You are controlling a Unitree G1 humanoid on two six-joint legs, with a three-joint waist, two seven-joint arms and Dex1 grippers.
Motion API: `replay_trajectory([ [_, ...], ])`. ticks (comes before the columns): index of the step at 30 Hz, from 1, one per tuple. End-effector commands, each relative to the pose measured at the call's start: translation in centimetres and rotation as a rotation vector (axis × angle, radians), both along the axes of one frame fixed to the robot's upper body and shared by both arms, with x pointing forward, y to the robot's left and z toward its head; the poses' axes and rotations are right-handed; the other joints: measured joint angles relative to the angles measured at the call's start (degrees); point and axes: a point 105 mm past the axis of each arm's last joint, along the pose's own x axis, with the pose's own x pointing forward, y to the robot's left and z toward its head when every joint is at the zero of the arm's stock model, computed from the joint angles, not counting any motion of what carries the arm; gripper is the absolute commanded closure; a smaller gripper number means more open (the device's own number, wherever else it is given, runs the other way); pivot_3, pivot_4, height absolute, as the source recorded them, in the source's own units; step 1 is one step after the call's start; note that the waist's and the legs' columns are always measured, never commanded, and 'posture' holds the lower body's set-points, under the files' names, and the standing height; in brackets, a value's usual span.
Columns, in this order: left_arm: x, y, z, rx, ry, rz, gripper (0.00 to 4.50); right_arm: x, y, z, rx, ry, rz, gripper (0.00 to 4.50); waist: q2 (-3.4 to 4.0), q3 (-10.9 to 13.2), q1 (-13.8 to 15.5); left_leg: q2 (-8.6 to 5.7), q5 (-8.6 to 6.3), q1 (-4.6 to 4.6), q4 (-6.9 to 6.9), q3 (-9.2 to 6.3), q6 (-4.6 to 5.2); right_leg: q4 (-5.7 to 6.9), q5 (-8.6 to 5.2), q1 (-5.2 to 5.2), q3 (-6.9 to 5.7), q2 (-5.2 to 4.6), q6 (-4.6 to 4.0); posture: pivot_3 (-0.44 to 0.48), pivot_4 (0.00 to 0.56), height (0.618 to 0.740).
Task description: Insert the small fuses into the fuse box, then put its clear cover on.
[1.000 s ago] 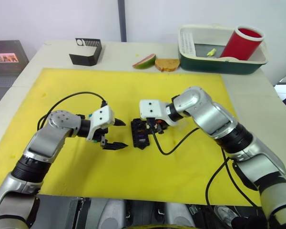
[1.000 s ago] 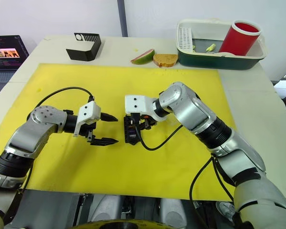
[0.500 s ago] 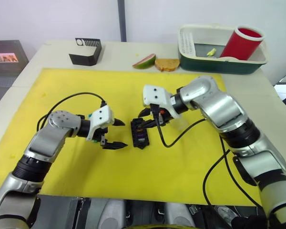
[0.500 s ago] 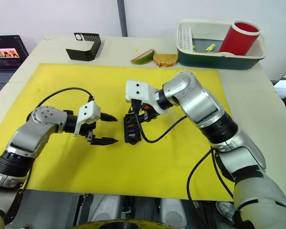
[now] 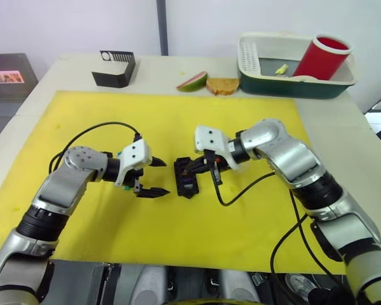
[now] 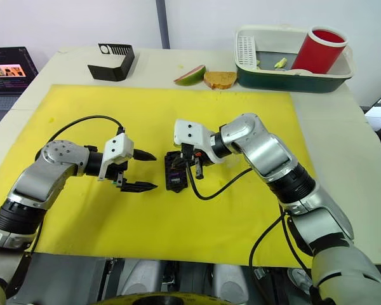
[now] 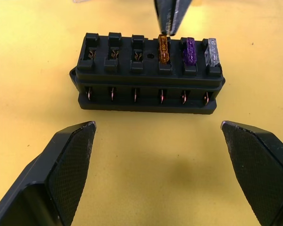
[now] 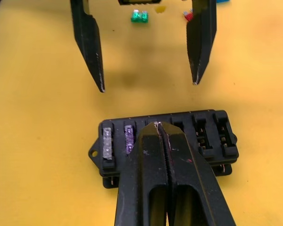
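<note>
Three fuses stand in the fuse box [image 7: 146,75], which lies on the yellow mat [image 5: 178,127] at the centre of the head frames: an amber fuse [image 7: 163,50], a purple fuse [image 7: 190,51] and a clear fuse [image 7: 212,51] fill neighbouring slots at one end, and the three slots at the other end are empty. The right pincer [image 8: 159,126] hangs right over the box with its two black fingers pressed together, their tips meeting on the top of the amber fuse in its slot. The left pincer [image 5: 153,178] sits just left of the box in the head frames, spread wide, its fingers [image 7: 68,165] well apart on either side of the box's near face and touching nothing. In the right wrist frame a green fuse [image 8: 139,16] lies loose on the mat beyond the left pincer's tips, with a red fuse [image 8: 188,16] near it at the upper right. A black slotted holder [image 5: 114,68] stands on the table [image 5: 63,70] at the upper left, and a green tub [image 5: 292,86] with a red cup [image 5: 322,57] at the upper right.
</note>
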Motion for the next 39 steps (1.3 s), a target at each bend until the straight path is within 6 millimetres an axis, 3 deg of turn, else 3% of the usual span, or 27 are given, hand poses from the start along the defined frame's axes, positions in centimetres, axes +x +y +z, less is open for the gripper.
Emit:
replay_trajectory([
  [1, 0.4, -0.1, 1.5, -0.021, -0.056, -0.004, 0.00, 0.0, 0.2, 0.4, 0.015, -0.023, 0.008, 4.47, 0.00, 0.0, 0.0, 0.00, 0.00, 0.00, 0.00, 0.00, 0.00, 0.00, 0.00, 0.00, 0.00, 0.00, 0.00, 0.000, 0.150, 0.740],
  [14, 0.3, -0.3, 1.3, -0.019, -0.061, -0.005, 0.00, -0.1, -1.2, -3.6, -0.099, 0.012, 0.003, 4.47, 0.00, 0.0, 0.0, 0.00, 0.00, 0.02, 0.00, 0.00, 0.00, 0.00, 0.00, 0.02, 0.00, 0.01, 0.00, 0.000, 0.150, 0.740],
  [22, 0.4, -0.4, 1.4, -0.022, -0.063, -0.005, 0.00, -0.1, -1.6, -4.0, -0.126, -0.005, 0.010, 4.47, -0.01, 0.0, 0.0, 0.00, 0.00, 0.10, 0.00, 0.00, 0.01, 0.00, 0.00, 0.11, 0.00, 0.01, 0.00, 0.000, 0.150, 0.740],
  [24, 0.4, -0.4, 1.6, -0.029, -0.062, -0.006, 0.00, -0.2, -1.2, -3.1, -0.092, -0.010, 0.017, 4.47, -0.01, 0.0, 0.0, 0.00, 0.00, 0.11, 0.00, 0.00, 0.01, -0.01, 0.00, 0.11, 0.00, 0.01, 0.00, 0.000, 0.150, 0.740],
  [28, 0.3, -0.4, 3.3, -0.097, -0.054, -0.007, 0.00, -0.6, 0.4, 1.9, 0.129, -0.031, 0.042, 4.47, -0.02, 0.0, 0.0, 0.00, 0.00, 0.08, 0.01, -0.01, 0.00, -0.01, 0.00, 0.10, 0.00, 0.00, 0.00, 0.000, 0.150, 0.740],
  [31, 0.3, 0.1, 5.2, -0.146, -0.064, 0.007, 0.00, -0.8, 0.2, 4.6, 0.213, -0.060, 0.038, 4.47, -0.02, 0.0, 0.0, 0.00, 0.02, 0.03, 0.01, -0.03, -0.04, -0.01, 0.00, 0.05, 0.00, 0.00, 0.00, 0.000, 0.150, 0.740],
  [35, -0.5, 2.4, 7.7, -0.180, -0.059, 0.050, 0.00, -0.8, -1.9, 7.1, 0.266, -0.117, -0.004, 4.47, -0.02, 0.0, 0.0, 0.00, 0.02, 0.02, 0.00, -0.05, -0.05, -0.01, 0.00, 0.03, -0.01, -0.01, 0.00, 0.000, 0.150, 0.740],
  [38, -1.4, 5.8, 8.7, -0.144, -0.032, 0.130, 0.00, -0.2, -5.9, 6.9, 0.194, -0.179, -0.106, 4.47, -0.01, 0.0, 0.0, 0.00, 0.02, 0.01, -0.01, -0.06, -0.04, -0.06, 0.00, 0.03, -0.02, -0.02, 0.00, 0.000, 0.150, 0.740],
  [39, -1.6, 6.8, 8.9, -0.132, -0.025, 0.160, 0.00, -0.1, -7.1, 6.8, 0.167, -0.186, -0.132, 4.23, -0.01, 0.0, 0.0, 0.00, 0.02, 0.03, -0.02, -0.06, -0.04, -0.07, 0.00, 0.04, -0.02, -0.02, 0.00, 0.000, 0.150, 0.740],
])
